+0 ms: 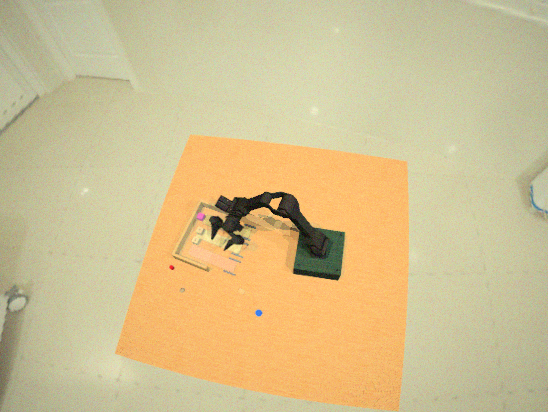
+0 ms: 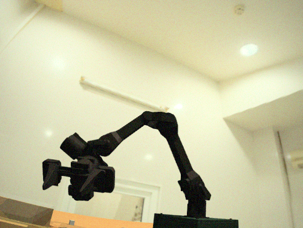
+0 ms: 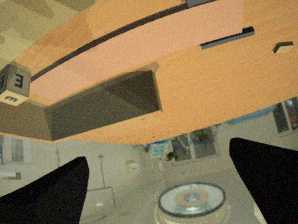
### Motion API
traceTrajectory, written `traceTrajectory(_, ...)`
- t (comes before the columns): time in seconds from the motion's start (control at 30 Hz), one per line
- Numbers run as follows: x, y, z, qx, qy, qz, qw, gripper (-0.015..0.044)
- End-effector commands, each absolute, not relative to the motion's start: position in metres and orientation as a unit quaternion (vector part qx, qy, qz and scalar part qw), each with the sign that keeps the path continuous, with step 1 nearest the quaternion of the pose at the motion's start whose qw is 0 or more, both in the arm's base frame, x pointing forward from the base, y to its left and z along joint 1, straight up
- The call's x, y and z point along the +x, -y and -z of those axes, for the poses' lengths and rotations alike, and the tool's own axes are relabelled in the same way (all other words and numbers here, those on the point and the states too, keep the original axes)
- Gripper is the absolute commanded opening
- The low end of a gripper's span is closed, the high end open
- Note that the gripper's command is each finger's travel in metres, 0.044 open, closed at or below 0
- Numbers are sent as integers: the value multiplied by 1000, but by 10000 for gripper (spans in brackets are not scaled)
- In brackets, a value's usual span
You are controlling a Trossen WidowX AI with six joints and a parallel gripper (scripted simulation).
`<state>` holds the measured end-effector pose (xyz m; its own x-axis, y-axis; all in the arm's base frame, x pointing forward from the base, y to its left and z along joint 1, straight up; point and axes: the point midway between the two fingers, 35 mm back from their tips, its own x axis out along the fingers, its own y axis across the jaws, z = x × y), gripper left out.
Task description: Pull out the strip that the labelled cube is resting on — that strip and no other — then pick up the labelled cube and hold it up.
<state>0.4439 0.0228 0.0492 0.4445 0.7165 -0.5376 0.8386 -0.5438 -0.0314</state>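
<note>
A pale cube (image 1: pixel 196 240) with dark letter marks, also in the wrist view (image 3: pixel 15 86), stands near the tray's far wall, by the end of a pink strip (image 1: pixel 212 257) (image 3: pixel 125 55). Which strip bears it I cannot tell. A second pale cube (image 1: pixel 200 230) stands close to it; its label is too small to read. Pale yellow strips (image 1: pixel 235 246) lie beside the pink one, partly hidden under the arm. My gripper (image 1: pixel 220 244) (image 2: pixel 63 190) (image 3: pixel 160 157) is open and empty, held above the strips, tilted so its wrist view looks past the tray.
A low wooden wall (image 1: pixel 192 264) (image 3: pixel 105 100) edges the tray. A magenta block (image 1: pixel 200 216) stands in its far corner. Thin dark bars (image 1: pixel 229 273) (image 3: pixel 227 40) stand at the strips' near ends. A red piece (image 1: pixel 171 267), a grey piece (image 1: pixel 182 290) and a blue disc (image 1: pixel 258 313) lie outside.
</note>
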Motion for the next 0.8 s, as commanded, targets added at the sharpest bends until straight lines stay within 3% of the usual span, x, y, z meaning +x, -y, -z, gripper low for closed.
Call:
traceTrajectory(0.0,443,-23,-50,840,-463,250,131,400)
traceTrajectory(0.2,420,-26,-78,756,-456,154,443,400)
traceTrajectory(0.43,382,-19,-108,499,-401,55,766,400)
traceTrajectory(0.6,352,-9,-126,246,-344,17,906,400)
traceTrajectory(0.77,327,2,-135,54,-301,13,952,400)
